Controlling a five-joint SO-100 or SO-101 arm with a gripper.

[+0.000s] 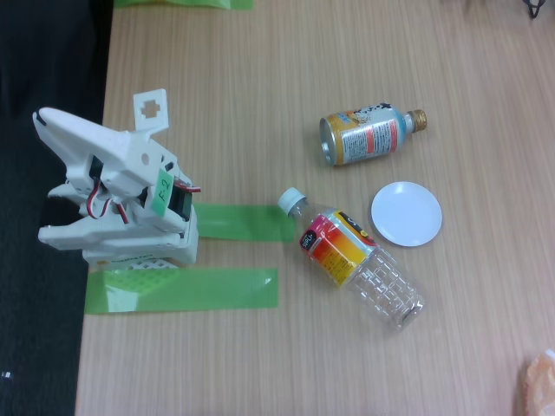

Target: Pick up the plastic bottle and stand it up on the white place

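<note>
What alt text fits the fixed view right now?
A clear plastic bottle lies on its side on a wooden table, just left of a round white dish. A metallic bottle-can lies above the dish, and the folded white arm sits at left.

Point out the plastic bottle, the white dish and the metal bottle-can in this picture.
plastic bottle [340, 247]: fixed view, on its red and yellow label.
white dish [406, 213]: fixed view, on the middle of its flat face.
bottle-can [362, 139]: fixed view, on its printed side.

arm [113, 186] was white plastic | red/black servo wires | green "R-2" tag [163, 189] | square cutout tab on top
</note>
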